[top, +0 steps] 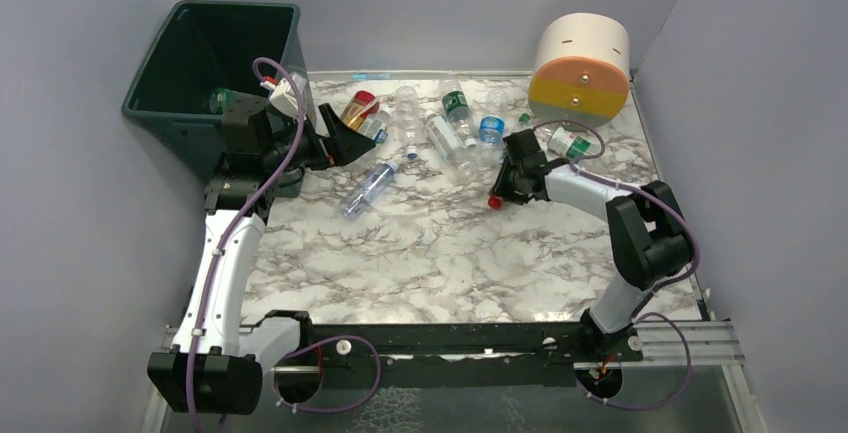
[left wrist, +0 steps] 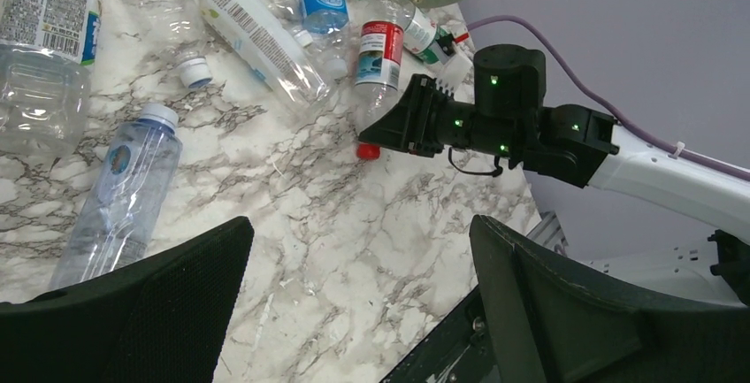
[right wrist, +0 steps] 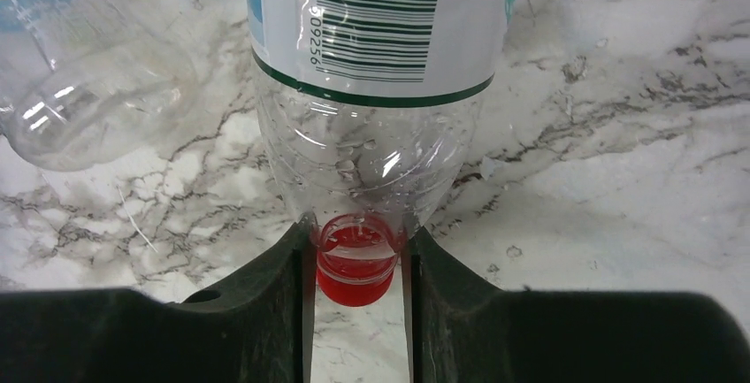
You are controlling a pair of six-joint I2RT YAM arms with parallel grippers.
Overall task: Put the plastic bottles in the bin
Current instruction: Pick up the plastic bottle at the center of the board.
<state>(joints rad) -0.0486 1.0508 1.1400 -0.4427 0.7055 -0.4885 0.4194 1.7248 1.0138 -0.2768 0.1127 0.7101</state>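
Over on the right side of the table, the right hand is clenched on a red-capped bottle, pinching it right at the cap. The clear body with its barcode label is tilted up off the marble, so by the look of it this one is gripped and at least partly lifted.

Across the way, the left hand hovers just beside the bin, fingers spread wide and nothing between them.

So where does the job stand? Early days, I'd say. Something green and bottle-like shows inside the bin (partly hidden behind the left arm, so I won't swear to it). Everything else is out on the table. A loose scatter of bottles lies along the far edge, clear ones with green and blue labels and an amber one among them. A blue-labelled bottle lies on its own nearer the middle, and a green-labelled one sits by the big cream and orange cylinder.

The gripped bottle is well apart from the bin, which stands at the far left corner. That leaves a long carry across the table, or a handover, and then most of the pile to clear.
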